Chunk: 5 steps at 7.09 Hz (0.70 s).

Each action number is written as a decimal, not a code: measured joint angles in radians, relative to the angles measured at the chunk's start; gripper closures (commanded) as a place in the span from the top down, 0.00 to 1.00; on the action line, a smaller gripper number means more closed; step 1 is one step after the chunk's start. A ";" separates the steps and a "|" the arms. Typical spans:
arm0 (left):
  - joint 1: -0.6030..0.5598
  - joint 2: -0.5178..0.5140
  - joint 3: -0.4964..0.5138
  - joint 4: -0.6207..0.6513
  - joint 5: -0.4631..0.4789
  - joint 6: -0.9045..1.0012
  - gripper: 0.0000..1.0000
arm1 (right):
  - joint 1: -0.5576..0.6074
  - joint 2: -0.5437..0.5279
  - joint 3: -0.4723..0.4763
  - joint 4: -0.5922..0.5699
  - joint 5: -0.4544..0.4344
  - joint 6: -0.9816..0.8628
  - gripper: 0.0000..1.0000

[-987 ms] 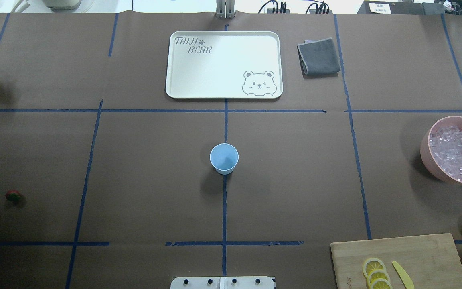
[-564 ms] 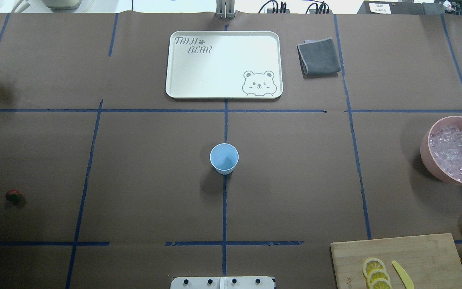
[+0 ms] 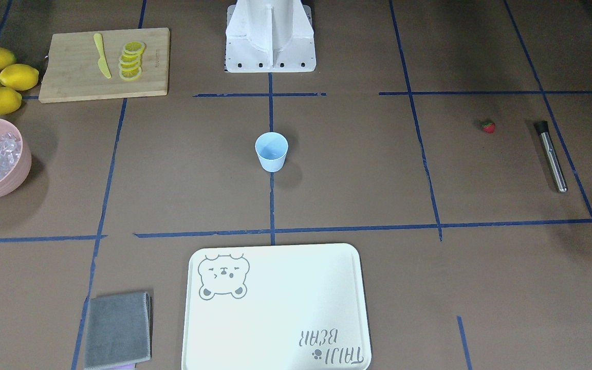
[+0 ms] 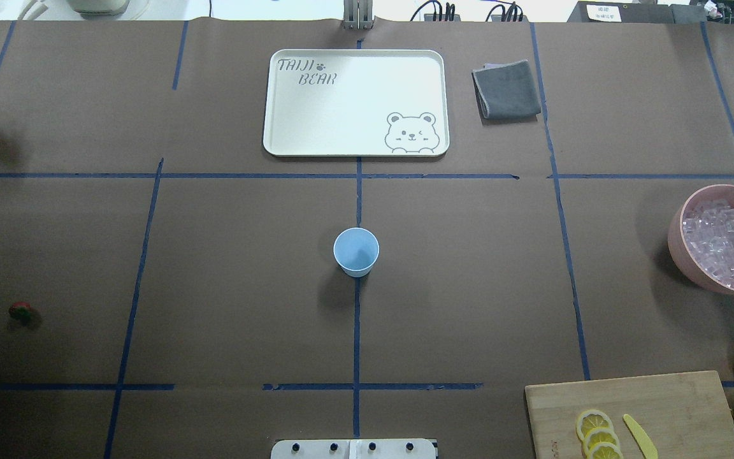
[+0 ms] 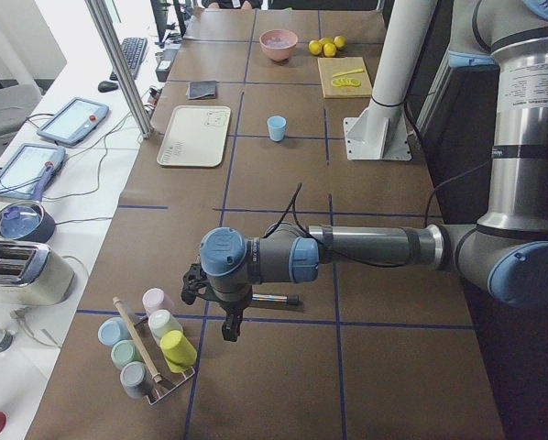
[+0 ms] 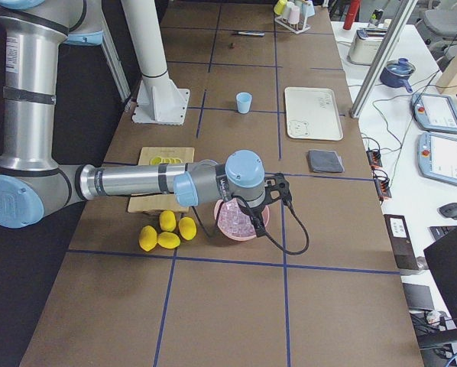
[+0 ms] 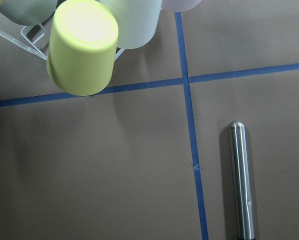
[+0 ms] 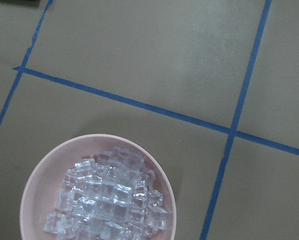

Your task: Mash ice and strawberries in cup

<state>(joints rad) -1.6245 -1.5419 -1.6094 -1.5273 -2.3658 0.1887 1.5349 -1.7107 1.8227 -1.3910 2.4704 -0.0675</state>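
— Since the cup (image 4: 356,251) serves as the reference, how does it stand?
— Upright at mid-table, mouth upward, on a blue tape line (image 4: 357,331).

— Where are the ingredients?
— One strawberry (image 4: 20,311) lies on the brown paper well apart from the cup, toward the robot's left and slightly nearer the robot. All the ice (image 8: 109,205) is heaped in a pink bowl (image 4: 681,260), well apart from the cup on the robot's right.

— And the end effectors?
— Farther from the cup than the strawberry, the left gripper (image 5: 228,323) hangs above the table. It is near a rack of coloured cups (image 5: 150,353) and a metal muddler (image 7: 242,180). On the cup's other side, the right gripper (image 6: 270,200) hangs over the pink bowl. Each is fully open and holds nothing.

— What else is shown?
— A cream tray (image 4: 354,95) lies beyond the cup from the robot, with a grey cloth (image 4: 506,89) just beside it. To the cup's right and nearer the robot is a cutting board (image 3: 77,77) with lemon slices (image 3: 131,60) and a yellow knife (image 3: 102,62). Whole lemons (image 3: 3,77) lie beside the board.
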 measured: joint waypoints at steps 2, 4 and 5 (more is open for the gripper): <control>0.000 0.000 -0.001 0.000 -0.001 0.000 1.00 | -0.096 0.002 0.054 0.030 -0.022 0.147 0.99; 0.001 -0.001 -0.002 -0.001 -0.001 0.000 1.00 | -0.235 -0.012 0.083 0.163 -0.118 0.365 0.99; 0.001 -0.001 -0.003 -0.001 -0.001 0.000 1.00 | -0.304 -0.034 0.084 0.262 -0.154 0.509 0.99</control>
<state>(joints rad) -1.6232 -1.5431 -1.6125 -1.5279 -2.3669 0.1887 1.2310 -1.7446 1.9064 -1.1291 2.3169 0.4411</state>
